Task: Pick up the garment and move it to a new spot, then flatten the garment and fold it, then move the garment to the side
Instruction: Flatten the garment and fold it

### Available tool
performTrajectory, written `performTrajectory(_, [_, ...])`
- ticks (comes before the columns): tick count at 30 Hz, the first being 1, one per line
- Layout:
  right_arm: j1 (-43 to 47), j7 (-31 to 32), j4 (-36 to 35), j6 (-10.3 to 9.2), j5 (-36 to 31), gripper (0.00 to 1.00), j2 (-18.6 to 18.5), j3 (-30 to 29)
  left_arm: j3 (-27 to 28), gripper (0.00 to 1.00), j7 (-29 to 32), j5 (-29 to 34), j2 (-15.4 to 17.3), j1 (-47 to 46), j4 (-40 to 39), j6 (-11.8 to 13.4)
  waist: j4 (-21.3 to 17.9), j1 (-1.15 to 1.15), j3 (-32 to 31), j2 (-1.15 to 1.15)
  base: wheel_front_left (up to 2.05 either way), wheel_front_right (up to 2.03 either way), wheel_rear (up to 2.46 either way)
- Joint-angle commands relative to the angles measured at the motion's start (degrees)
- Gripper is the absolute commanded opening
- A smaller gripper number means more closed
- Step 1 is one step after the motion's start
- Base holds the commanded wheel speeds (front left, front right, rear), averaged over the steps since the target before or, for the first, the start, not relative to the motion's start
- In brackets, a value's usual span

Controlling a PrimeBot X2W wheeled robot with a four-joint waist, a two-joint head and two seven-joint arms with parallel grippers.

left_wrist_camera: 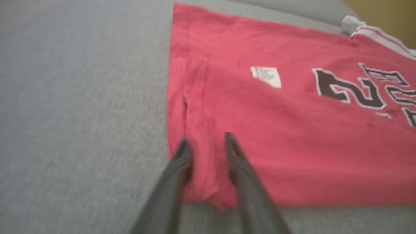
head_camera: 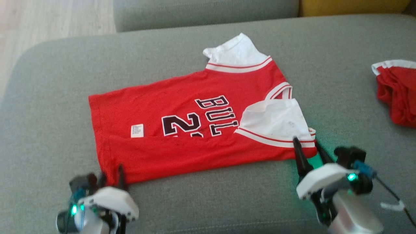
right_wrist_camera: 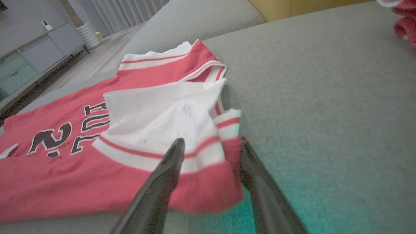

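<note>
A red jersey (head_camera: 182,130) with white sleeves and dark lettering lies spread on the grey sofa cushion (head_camera: 48,97), its near long edge doubled over. The near white sleeve (head_camera: 276,122) is folded onto the body. My left gripper (head_camera: 112,172) is open at the jersey's near left corner, and red fabric (left_wrist_camera: 208,162) lies between its fingers (left_wrist_camera: 182,159). My right gripper (head_camera: 306,142) is open at the near right corner, its fingers (right_wrist_camera: 169,169) straddling the red hem (right_wrist_camera: 208,188) just below the sleeve's striped band, which is slightly raised there.
A second red and white garment (head_camera: 396,94) lies bunched at the cushion's right edge. The sofa back (head_camera: 204,13) and a yellow cushion (head_camera: 354,6) run along the far side. Wooden floor (head_camera: 48,19) shows beyond the cushion's left end.
</note>
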Motion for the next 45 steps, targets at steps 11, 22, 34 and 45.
performTrajectory(11, [-14.7, 2.6, -7.4, -0.05, -4.0, 1.00, -1.3, 2.1, -1.0, 1.00, 4.4, 5.7, 6.4, -21.6, -1.0, -0.6, 0.4, 0.00, 6.7, 0.00, 0.00, 0.00, 0.00])
performTrajectory(22, [-24.5, 3.6, -7.0, -0.05, -3.6, 1.00, -0.2, 7.4, -1.2, 1.00, 16.2, 5.7, 13.6, -33.9, 8.7, -3.4, -1.8, 0.00, 12.4, 0.00, 0.00, 0.00, 0.00])
performTrajectory(34, [-32.4, 4.4, -4.3, -0.05, -3.1, 1.00, -2.2, 9.4, -3.2, 0.50, 20.5, 5.7, 14.9, -39.7, 14.5, -5.5, -0.1, 0.00, 17.1, 0.00, 0.00, 0.00, 0.00])
performTrajectory(45, [-48.2, 12.5, 6.8, -0.05, -5.0, 1.00, -6.5, 8.1, -7.0, 0.00, 16.4, 4.8, 9.9, -44.6, 13.4, -8.7, 7.1, 0.00, 22.6, 0.00, 0.00, 0.00, 0.00])
